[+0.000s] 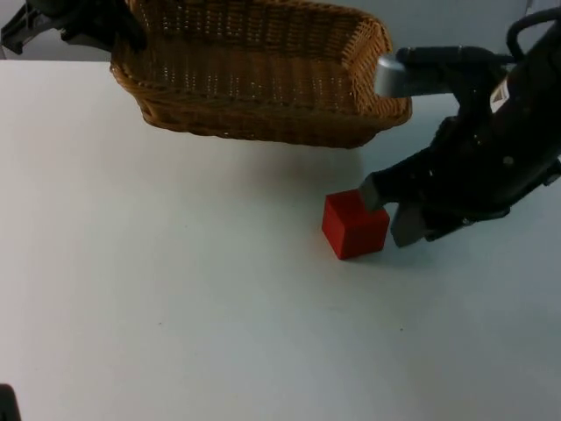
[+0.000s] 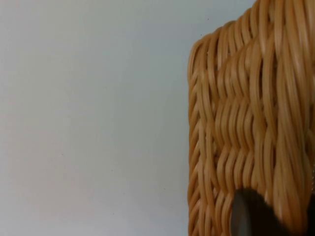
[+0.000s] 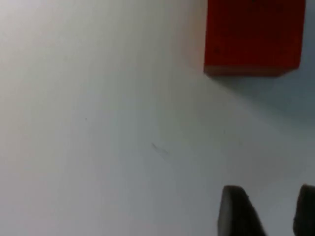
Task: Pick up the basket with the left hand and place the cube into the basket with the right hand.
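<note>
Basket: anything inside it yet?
The visible part of the basket shows only bare weave; the near wall hides its floor. The red cube sits on the table, beside the right end effector.

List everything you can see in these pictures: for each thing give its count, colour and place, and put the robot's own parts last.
basket: one, tan wicker, at the table's far side, left pincer at its left end
cube: one, red, on the table in front of the basket's right end
table: one, white, under everything
left pincer: one, black, at the basket's left rim, fingertip against the weave
right pincer: one, black with grey fingers, open, low beside the cube's right side
</note>
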You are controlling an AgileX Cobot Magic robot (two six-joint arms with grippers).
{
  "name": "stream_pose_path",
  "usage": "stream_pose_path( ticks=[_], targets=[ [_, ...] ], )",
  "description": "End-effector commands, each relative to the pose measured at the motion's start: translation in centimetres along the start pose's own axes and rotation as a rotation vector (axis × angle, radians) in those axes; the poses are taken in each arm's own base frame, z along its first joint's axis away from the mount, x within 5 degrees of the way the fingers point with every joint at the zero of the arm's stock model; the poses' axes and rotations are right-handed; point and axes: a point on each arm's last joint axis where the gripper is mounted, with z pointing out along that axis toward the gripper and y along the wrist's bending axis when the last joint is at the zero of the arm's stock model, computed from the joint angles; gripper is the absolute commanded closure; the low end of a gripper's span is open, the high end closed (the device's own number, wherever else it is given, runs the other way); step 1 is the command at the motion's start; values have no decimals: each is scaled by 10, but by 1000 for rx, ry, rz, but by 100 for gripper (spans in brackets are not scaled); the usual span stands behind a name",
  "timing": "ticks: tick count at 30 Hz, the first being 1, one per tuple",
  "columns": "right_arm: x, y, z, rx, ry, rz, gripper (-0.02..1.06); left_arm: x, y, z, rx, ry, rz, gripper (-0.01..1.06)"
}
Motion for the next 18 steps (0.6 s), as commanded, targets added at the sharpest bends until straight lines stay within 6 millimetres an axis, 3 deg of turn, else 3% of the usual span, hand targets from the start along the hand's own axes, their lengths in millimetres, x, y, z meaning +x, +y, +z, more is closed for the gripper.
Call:
stream_pose_path(
  ticks=[1,2,4,10,18],
  targets=[
    [-12,4,0,15,-34,24,49,-4,-10,-8,36,-37,-14,105],
    [-12,4,0,15,-34,24,49,-4,-10,-8,36,-37,-14,105],
    [-19,5,-1,12,-41,75,37,-4,-10,-8,36,-37,-14,105],
    [-23,5,1,3,-81,106,37,-4,-10,-8,36,-37,-14,105],
    [-17,1,45,40,-29,75,37,-4,-10,-8,36,-37,-14,105]
  ],
)
